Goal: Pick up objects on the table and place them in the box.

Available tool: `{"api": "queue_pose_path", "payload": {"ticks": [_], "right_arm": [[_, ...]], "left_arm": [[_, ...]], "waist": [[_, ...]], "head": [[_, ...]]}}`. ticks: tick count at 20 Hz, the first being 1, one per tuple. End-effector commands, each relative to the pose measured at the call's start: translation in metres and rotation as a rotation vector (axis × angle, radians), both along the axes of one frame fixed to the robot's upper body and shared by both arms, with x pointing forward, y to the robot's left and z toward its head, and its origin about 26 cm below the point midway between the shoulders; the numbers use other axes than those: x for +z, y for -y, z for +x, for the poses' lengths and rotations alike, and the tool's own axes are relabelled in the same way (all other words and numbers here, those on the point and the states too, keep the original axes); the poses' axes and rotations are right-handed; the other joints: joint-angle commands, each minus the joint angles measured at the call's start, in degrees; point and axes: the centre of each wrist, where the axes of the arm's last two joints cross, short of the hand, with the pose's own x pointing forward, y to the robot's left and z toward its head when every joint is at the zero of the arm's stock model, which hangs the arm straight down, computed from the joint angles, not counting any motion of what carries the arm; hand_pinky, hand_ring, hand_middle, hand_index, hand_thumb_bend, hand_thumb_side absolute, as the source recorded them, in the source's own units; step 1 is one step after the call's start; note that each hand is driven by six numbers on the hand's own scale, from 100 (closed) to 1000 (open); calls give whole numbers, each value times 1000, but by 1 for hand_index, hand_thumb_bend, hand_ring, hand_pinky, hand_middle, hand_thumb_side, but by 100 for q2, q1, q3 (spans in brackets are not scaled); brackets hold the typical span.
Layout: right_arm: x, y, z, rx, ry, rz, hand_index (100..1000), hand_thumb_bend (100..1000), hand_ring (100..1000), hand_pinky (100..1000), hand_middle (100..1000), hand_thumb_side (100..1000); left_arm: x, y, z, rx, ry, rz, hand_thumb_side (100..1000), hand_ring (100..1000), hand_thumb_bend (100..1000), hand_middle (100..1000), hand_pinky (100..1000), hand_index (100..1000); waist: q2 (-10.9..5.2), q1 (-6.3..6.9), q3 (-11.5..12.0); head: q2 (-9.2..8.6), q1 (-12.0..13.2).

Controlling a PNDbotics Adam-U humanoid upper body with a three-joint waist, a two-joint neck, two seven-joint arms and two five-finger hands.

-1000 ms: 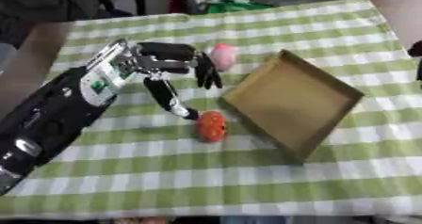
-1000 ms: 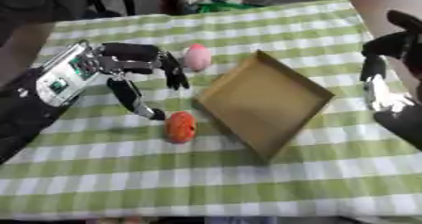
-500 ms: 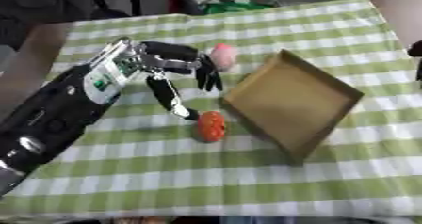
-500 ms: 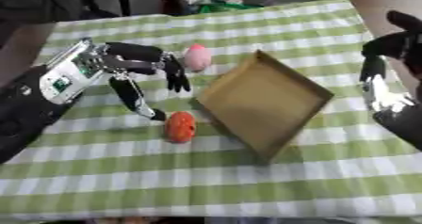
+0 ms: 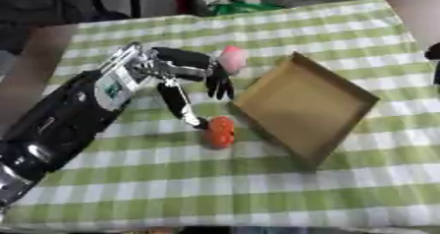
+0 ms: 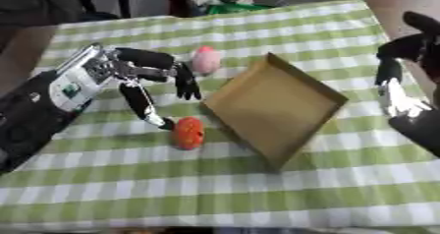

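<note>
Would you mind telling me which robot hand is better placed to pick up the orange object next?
The left robot hand. It hovers spread open right beside the orange object, thumb tip nearly touching it. The right robot hand sits to the right of the box, at the table's right edge.

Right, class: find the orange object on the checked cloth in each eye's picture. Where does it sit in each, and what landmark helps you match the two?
Left eye view: the orange object lies just left of centre, below the left hand.
Right eye view: it sits further left, again below that hand.
Shared landmark: the cardboard box, whose near left edge lies just right of the object in both views.
</note>
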Motion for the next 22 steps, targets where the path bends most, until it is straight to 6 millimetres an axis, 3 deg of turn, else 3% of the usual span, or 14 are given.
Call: {"api": "queue_pose_path", "payload": {"ticks": [1,15,19,22], "right_arm": [[5,3,0,1,17,-12,937,100,692,824,634,452],[5,3,0,4,17,-13,937,100,692,824,634,452],[6,2,0,6,17,-13,937,100,692,824,634,452],[5,3,0,4,17,-13,937,100,692,824,634,452]], "left_arm": [[5,-2,1,-195,3,160,202,599,477,585,688,794],[-22,10,2,-249,-55,176,176,571,445,549,666,765],[-25,10,2,-251,-58,185,104,491,287,463,606,672],[-19,7,3,-237,-46,171,100,421,214,380,544,583]], "waist": [[-101,-22,4],[-96,-24,-21],[-94,-24,-28],[-94,-23,-20]], "head": [[30,-3],[30,15],[30,9],[30,-1]]}}
